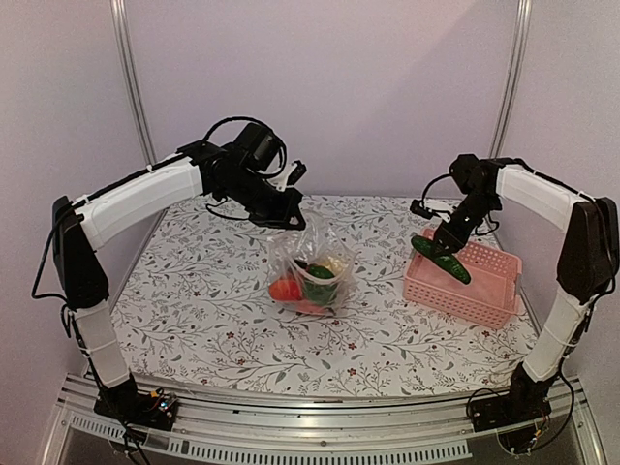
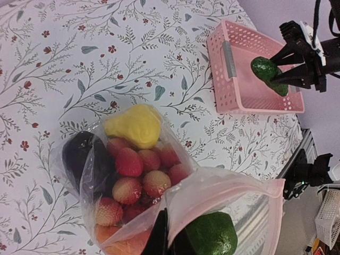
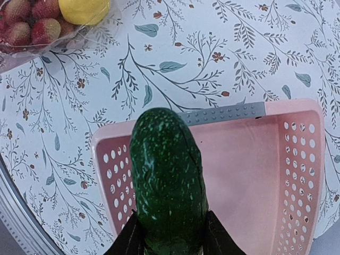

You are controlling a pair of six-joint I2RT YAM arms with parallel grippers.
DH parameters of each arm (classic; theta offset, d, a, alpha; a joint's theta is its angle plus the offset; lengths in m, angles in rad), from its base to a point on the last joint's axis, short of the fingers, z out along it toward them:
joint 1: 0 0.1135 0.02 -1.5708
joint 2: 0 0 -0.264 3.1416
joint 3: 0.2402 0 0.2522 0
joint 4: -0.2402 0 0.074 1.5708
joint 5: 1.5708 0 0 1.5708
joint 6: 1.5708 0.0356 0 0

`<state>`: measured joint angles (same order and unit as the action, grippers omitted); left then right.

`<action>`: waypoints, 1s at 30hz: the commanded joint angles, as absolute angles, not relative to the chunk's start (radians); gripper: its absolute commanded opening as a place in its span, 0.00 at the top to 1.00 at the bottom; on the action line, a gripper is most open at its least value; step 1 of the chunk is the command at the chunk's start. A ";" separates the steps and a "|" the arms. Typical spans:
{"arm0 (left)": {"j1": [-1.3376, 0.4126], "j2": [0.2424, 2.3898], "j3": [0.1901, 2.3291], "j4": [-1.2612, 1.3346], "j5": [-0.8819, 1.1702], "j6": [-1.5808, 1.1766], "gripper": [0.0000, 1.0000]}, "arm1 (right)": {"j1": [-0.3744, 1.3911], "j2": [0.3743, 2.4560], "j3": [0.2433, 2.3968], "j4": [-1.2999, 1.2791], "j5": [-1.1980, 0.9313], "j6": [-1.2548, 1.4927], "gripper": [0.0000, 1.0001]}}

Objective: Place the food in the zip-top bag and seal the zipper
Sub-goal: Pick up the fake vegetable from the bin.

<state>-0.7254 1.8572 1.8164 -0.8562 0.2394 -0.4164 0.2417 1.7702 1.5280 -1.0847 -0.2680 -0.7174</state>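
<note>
The left arm (image 1: 136, 199) and the right arm (image 1: 557, 208) are built alike: long links cased in smooth white shells, joined by bulky black housings at shoulder, elbow and wrist; each rises from a squat black base (image 1: 145, 407). Thin black cables (image 1: 41, 266) loop loosely outside the links; the left claw (image 1: 288, 219) and the right claw (image 1: 448, 235) are black too, with slim, flat, tapering fingers (image 3: 127, 240).

A pink lattice basket (image 1: 463, 294) sits toward the right of the flowered tablecloth (image 1: 194, 291), a grey strip (image 3: 220, 113) along one rim
</note>
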 commanded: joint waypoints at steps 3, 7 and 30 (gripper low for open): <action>-0.712 1.843 1.820 -0.836 0.248 -0.407 1.00 | 0.292 1.728 1.571 -1.098 -0.381 -0.696 1.00; -0.711 1.853 1.824 -0.836 0.251 -0.405 1.00 | 0.370 1.717 1.618 -1.081 -0.466 -0.681 1.00; -0.698 1.847 1.816 -0.814 0.306 -0.403 1.00 | 0.714 1.811 1.979 -0.693 -1.003 -0.445 1.00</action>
<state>-0.7219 1.8572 1.8164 -0.8494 0.2825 -0.4122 0.7071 1.7706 1.9736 -0.7452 -0.8631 -0.4854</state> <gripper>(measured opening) 0.004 0.325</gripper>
